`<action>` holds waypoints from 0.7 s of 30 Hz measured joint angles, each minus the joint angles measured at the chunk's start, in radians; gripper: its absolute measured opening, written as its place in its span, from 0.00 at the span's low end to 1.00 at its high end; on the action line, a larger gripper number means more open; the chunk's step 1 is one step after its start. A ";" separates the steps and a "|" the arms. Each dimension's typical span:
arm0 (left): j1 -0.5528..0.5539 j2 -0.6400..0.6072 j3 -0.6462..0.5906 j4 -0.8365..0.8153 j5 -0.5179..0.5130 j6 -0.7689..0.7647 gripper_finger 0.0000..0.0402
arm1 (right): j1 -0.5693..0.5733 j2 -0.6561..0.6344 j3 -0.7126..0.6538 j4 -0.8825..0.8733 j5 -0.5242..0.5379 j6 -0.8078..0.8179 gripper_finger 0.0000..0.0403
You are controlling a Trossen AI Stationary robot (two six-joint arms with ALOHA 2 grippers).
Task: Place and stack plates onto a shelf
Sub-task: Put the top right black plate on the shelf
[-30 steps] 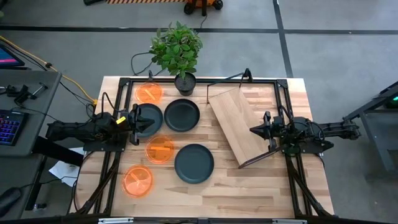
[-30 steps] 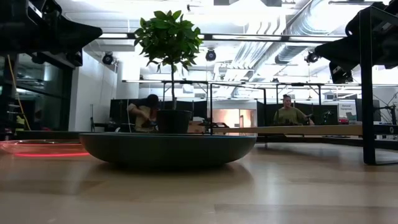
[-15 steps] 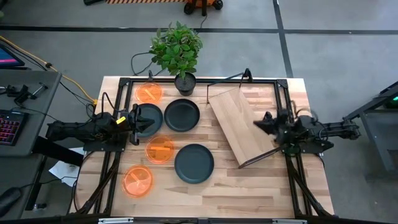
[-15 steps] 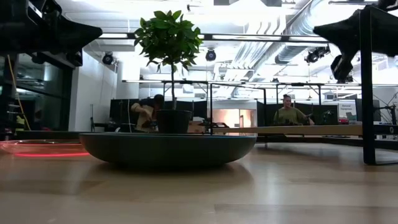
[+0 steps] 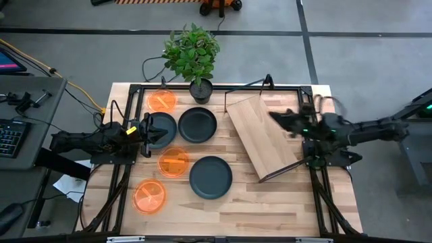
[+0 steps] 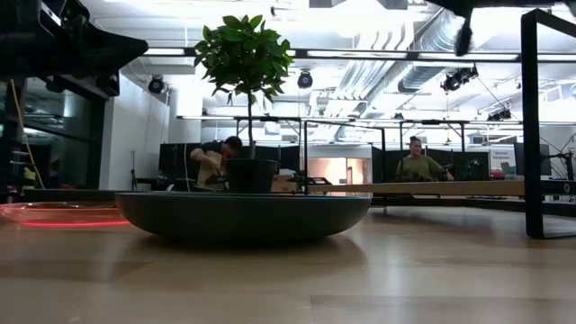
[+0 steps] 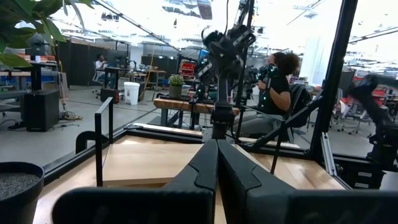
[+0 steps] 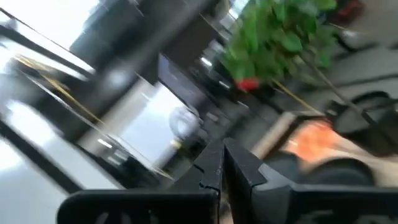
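I see my right end effector (image 5: 275,116) closed and empty above the shelf (image 5: 262,136). The left end effector (image 5: 150,129), also closed, hovers over a grey plate (image 5: 160,129); remaining plates lie beside it.

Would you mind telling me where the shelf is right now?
In the high view, the shelf sits angled on the table's right half, right of the dark plates, with the right claw above its far part.
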 joint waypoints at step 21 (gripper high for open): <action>0.000 0.000 0.000 -0.001 0.000 0.000 0.00 | -0.155 1.272 0.967 -0.746 -0.210 0.440 0.47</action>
